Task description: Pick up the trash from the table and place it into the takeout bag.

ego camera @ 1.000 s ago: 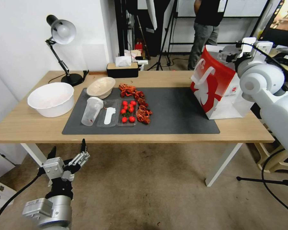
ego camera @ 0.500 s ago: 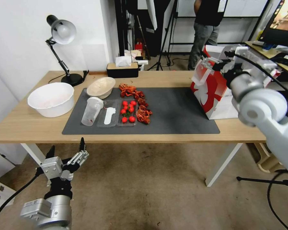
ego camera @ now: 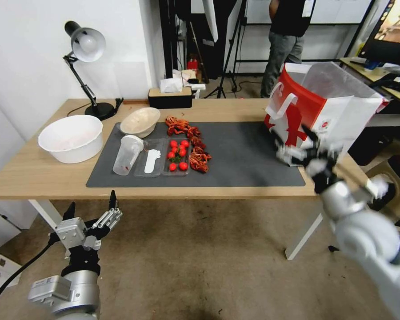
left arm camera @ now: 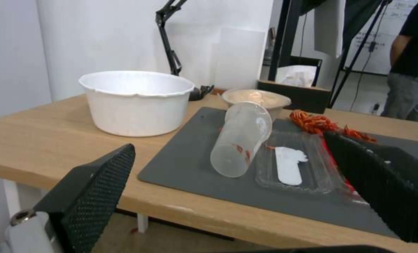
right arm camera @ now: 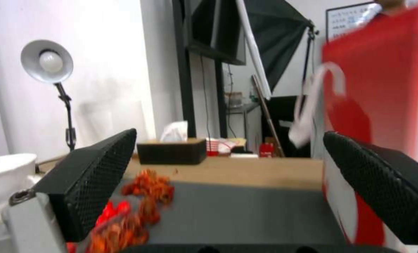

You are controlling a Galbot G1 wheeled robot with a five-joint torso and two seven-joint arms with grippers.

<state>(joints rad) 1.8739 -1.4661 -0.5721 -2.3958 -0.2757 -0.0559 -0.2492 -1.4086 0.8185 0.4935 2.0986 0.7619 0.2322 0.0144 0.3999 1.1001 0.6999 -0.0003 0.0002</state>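
Trash lies on the table's [ego camera: 35, 173] dark mat: a clear plastic cup [ego camera: 127, 154] on its side, a beige bowl [ego camera: 140, 121], a clear tray [ego camera: 150, 162] with a white spoon, a tray of red tomatoes [ego camera: 178, 155] and red shells [ego camera: 195, 149]. The takeout bag [ego camera: 324, 102] stands open-topped at the table's right end. My right gripper [ego camera: 295, 144] is open and empty well above the table, just in front of the bag's lower left corner. My left gripper [ego camera: 92, 205] is held open in front of the table's front edge, above table height, facing the cup [left arm camera: 242, 138].
A large white bowl [ego camera: 71, 138] sits at the table's left end, with a desk lamp [ego camera: 86, 49] behind it. A black tissue box [ego camera: 170, 97] stands at the back edge. The mat's right half [ego camera: 249, 155] is bare.
My right arm has swung down from above the takeout bag's top to a point still well above the table, beside its lower left corner. The left gripper has barely moved.
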